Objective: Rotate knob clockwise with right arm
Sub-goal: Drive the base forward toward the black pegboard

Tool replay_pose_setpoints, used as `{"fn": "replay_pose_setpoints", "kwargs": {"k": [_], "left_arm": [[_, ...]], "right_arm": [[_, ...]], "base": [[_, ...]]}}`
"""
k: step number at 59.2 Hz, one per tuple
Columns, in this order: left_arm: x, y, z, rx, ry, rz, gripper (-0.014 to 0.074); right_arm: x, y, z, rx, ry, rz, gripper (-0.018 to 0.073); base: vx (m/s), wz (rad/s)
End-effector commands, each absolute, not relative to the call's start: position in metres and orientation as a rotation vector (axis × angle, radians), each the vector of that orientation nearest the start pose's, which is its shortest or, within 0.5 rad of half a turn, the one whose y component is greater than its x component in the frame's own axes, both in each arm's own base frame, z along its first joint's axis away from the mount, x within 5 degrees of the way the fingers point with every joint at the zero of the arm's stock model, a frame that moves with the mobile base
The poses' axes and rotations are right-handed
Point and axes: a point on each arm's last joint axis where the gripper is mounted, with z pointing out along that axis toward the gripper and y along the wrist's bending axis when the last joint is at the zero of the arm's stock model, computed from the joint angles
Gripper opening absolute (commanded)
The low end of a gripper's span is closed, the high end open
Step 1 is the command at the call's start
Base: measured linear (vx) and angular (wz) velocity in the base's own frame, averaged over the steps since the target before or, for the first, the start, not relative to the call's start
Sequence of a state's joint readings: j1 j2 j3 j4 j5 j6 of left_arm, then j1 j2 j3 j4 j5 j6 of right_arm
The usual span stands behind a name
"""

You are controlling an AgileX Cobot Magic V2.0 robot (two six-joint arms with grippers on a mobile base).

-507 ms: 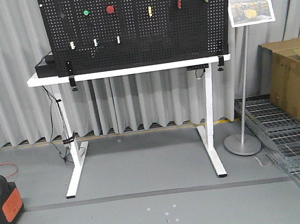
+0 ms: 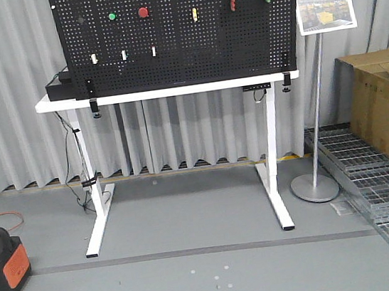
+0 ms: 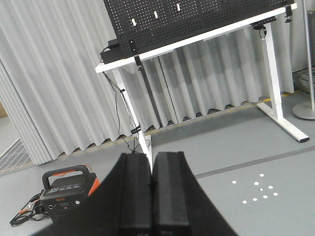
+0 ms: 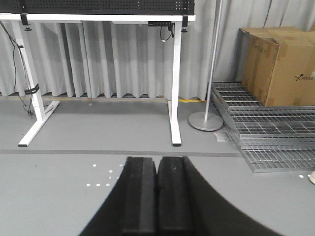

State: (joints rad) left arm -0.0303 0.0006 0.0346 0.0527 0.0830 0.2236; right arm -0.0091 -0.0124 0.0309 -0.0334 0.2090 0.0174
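The black pegboard [image 2: 181,47] stands on a white table [image 2: 166,91] across the room. It carries red push buttons [image 2: 142,12], a green button [image 2: 111,16] and a yellow toggle [image 2: 194,14]. The knob is too small to make out among the dark fittings at the board's upper left. Neither arm shows in the front view. My left gripper [image 3: 151,164] is shut and empty, low over the floor and facing the table [image 3: 206,37]. My right gripper [image 4: 157,167] is shut and empty, far from the table [image 4: 98,17].
A sign stand [image 2: 315,101] and a cardboard box [image 2: 386,102] on metal grates [image 2: 387,192] are to the right of the table. A black and orange power station [image 2: 0,263] sits on the floor at the left. Grey curtains hang behind.
A pale object at the lower right edge of the front view has left the view. The table and the board have not moved.
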Motion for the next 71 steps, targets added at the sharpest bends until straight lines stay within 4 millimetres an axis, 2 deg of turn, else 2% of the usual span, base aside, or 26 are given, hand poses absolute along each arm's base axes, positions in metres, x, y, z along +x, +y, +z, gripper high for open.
{"fn": "replay_pose_setpoints", "kwargs": {"k": [1, 31, 71], "left_arm": [[0.0593, -0.0019, 0.1952, 0.232, 1.534, 0.188, -0.0006], [0.0593, -0.0019, 0.1952, 0.232, 1.534, 0.188, -0.0006], [0.0593, -0.0019, 0.1952, 0.232, 1.534, 0.188, -0.0006]], "right_arm": [[0.0562, -0.0012, 0.1895, -0.004, 1.630, -0.033, -0.0011], [0.0562, -0.0012, 0.1895, -0.004, 1.630, -0.033, -0.0011], [0.0562, -0.0012, 0.1895, -0.004, 1.630, -0.033, -0.0011]], "base": [[0.00, 0.00], [0.11, -0.06], [0.37, 0.02]]}}
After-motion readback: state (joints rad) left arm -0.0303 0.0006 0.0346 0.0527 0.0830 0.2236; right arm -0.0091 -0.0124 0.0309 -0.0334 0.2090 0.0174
